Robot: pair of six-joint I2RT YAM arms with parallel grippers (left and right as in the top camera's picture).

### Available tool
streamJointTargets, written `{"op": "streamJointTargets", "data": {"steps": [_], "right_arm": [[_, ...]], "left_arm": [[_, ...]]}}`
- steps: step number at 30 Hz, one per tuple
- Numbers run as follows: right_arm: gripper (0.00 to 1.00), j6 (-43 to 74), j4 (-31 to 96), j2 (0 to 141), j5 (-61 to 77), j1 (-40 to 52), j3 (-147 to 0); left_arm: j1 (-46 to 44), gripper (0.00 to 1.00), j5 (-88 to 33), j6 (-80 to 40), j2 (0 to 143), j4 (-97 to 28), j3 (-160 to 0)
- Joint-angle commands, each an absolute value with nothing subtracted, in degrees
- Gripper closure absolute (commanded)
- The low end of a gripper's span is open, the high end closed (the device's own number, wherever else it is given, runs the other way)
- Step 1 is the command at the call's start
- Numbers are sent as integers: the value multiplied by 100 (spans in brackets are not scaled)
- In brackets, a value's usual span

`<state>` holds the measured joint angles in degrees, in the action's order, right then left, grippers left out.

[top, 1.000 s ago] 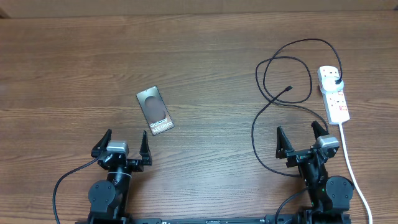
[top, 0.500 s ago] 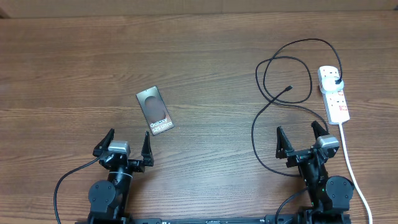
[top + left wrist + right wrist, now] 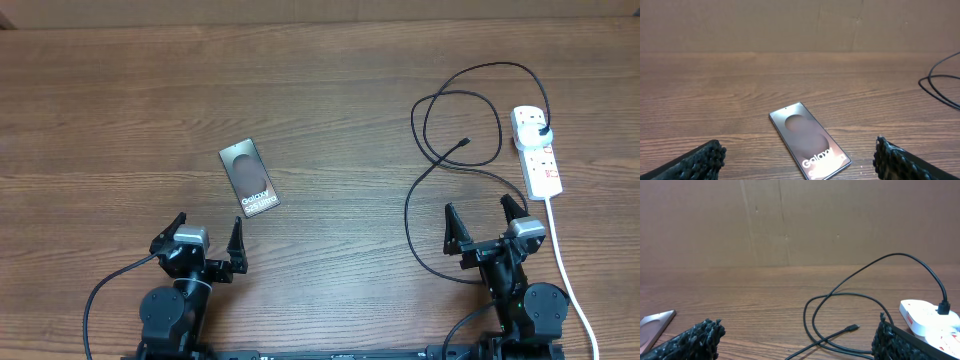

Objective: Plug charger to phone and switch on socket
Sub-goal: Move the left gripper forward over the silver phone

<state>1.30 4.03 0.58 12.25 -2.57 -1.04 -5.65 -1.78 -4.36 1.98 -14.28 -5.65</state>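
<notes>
My left pincer [image 3: 209,218] hangs well above the near edge of the wooden counter [image 3: 320,80], its jaws spread wide and holding nothing. The phone [image 3: 249,178] lies flat just ahead of it and a little to the right, apart from both fingers [image 3: 695,160]. It is turned at a slant, with its white lettering at the end nearer me. In the left wrist view the phone [image 3: 809,140] sits between my two fingertips, face up with the dark oval showing. My right pincer [image 3: 476,205] is also wide open and empty, well above the near edge on the other side of the counter. The charger [image 3: 900,254] sprawls in loose black loops ahead of it and down past its left side. The connector tip [image 3: 466,141] lies free on the wood, straight ahead of this pincer and well apart from the phone. The black plug [image 3: 541,131] sits in the far end of the socket [image 3: 536,150], which lies ahead and to the right of my right pincer. The socket's white cord [image 3: 560,250] runs back past that pincer's right side. Red marks show on the strip, but I cannot tell how its switches are set. In the right wrist view a silvery corner of the phone [image 3: 655,325] shows at the far left.
</notes>
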Motion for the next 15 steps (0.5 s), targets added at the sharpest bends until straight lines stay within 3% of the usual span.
{"op": "streamJointTargets", "data": {"steps": [1, 15], "right_arm": [[0, 148, 373, 23, 1251, -226, -47], [0, 148, 373, 23, 1253, -226, -47]], "left_arm": [[-602, 0, -283, -537, 414, -1444, -913], [-602, 0, -445, -775, 1629, -1162, -1398]]}}
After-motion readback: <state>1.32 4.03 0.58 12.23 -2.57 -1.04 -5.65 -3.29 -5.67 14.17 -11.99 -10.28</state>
